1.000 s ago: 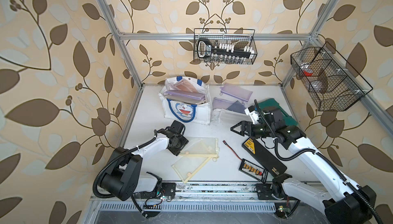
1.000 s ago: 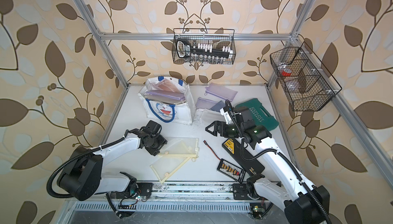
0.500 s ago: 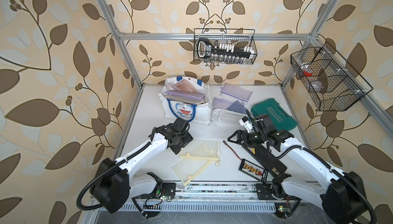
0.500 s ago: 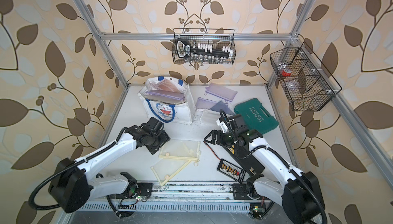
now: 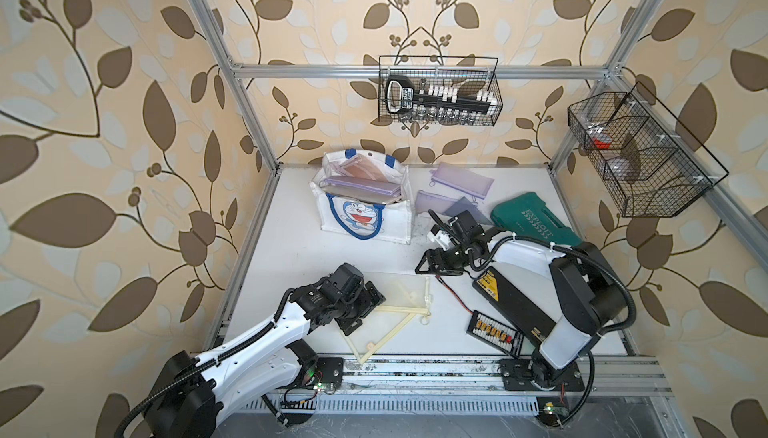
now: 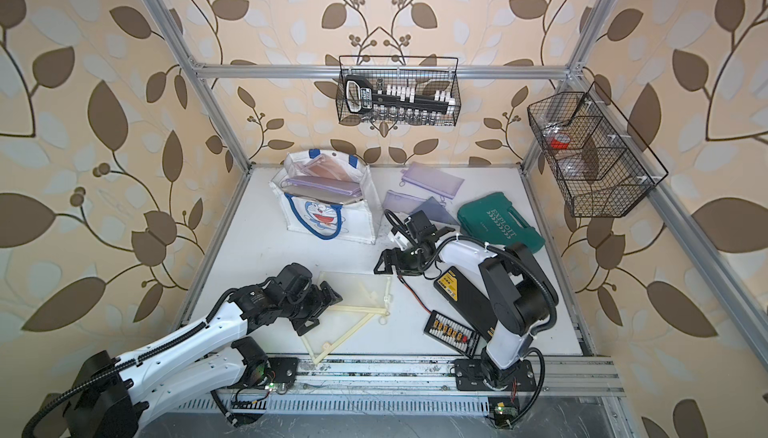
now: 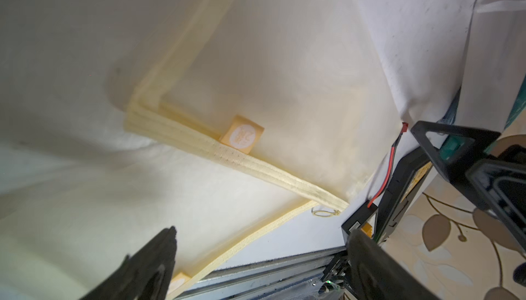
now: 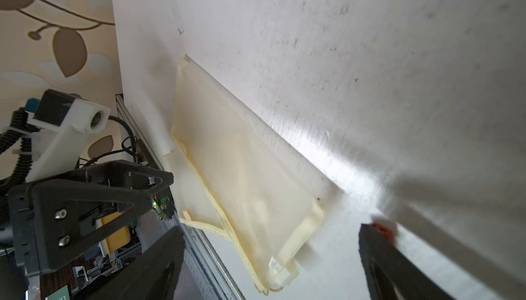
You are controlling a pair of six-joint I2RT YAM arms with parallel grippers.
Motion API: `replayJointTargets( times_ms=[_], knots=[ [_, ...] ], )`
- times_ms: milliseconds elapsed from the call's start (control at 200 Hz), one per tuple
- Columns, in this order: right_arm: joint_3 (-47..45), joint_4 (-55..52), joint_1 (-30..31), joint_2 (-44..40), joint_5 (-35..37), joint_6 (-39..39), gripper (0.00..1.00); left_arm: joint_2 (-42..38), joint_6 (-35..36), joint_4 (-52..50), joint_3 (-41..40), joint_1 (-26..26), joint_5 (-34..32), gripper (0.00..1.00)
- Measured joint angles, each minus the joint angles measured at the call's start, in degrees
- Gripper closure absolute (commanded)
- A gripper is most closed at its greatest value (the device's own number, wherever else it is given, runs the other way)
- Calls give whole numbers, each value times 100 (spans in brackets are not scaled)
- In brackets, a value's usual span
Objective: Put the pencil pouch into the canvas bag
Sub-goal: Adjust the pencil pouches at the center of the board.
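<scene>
Both top views: bright, even, sharp; soft shadows; wide-angle stretch toward the edges. Right wrist view: glare streak across the table [image 8: 355, 182], margins smeared. Left wrist view: hazy; pencil pouch [image 7: 270, 79] soft, possibly motion blur.

Bare table [image 5: 299, 261] lies open between the canvas bag [image 5: 365, 215] and the pale yellow mesh pencil pouches [image 5: 399, 294], and along the bag's left side up to the frame rail [image 5: 246, 249]. The bag's mouth is largely filled by flat pouches [image 5: 361, 188], so little gap remains. The right gripper [image 5: 426, 265], jaws apart, and the black charger [image 5: 519, 311] crowd the right of the yellow pouches. Purple pouches [image 5: 461, 178] and the green tool case [image 5: 532, 220] take up the bag's right side.
</scene>
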Motion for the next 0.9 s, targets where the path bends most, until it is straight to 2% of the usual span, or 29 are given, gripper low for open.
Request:
replayJointTargets(
  times_ms=[210, 470, 570, 705, 795, 900],
  knots=[
    [511, 236, 170, 645, -15, -111, 22, 439, -417, 970, -365, -74, 37, 23],
    [424, 424, 382, 852, -157, -251, 38, 619, -857, 1897, -621, -81, -92, 30],
    [39, 671, 409, 684, -304, -219, 48, 935, -857, 2406, -608, -81, -138, 31],
    [-638, 828, 409, 269, -348, -81, 62, 1550, -752, 3021, -439, -81, -144, 38],
    [-960, 863, 409, -7, -284, 31, 69, 1928, -625, 3381, -310, -81, -136, 41],
    [-1147, 901, 409, -310, -247, 107, 72, 2269, -461, 3742, -214, -81, -109, 50]
  ],
)
